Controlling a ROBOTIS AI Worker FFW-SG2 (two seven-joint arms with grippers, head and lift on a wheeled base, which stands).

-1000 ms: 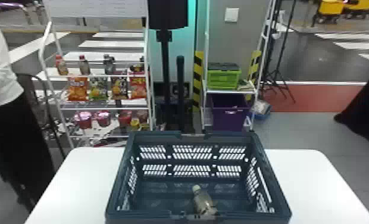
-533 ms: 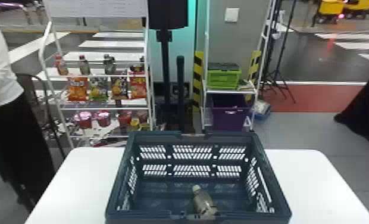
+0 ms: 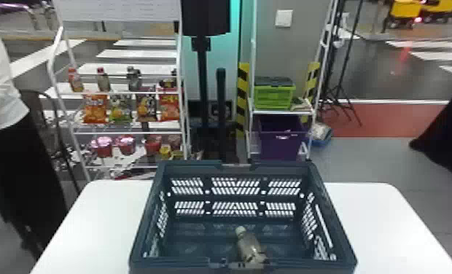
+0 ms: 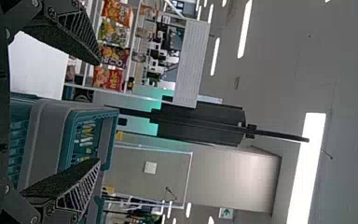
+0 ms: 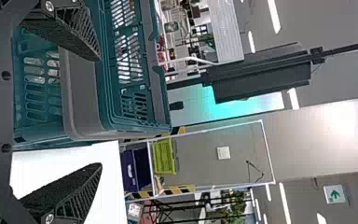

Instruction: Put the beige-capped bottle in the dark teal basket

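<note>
At the head view's lower centre, the beige-capped bottle (image 3: 249,245) lies inside the dark teal basket (image 3: 178,265), cap towards the top of the frame. The basket stands on the white tabletop (image 3: 385,226) across the lower part. In the 2 wrist views, the left gripper (image 4: 98,112) and right gripper (image 5: 100,112) each have their fingers apart.

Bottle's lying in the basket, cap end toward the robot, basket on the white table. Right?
Cap end is wrong: in the head view the cap points away from the robot. The rest holds: the bottle lies in the basket, and the basket is on the white table.
</note>
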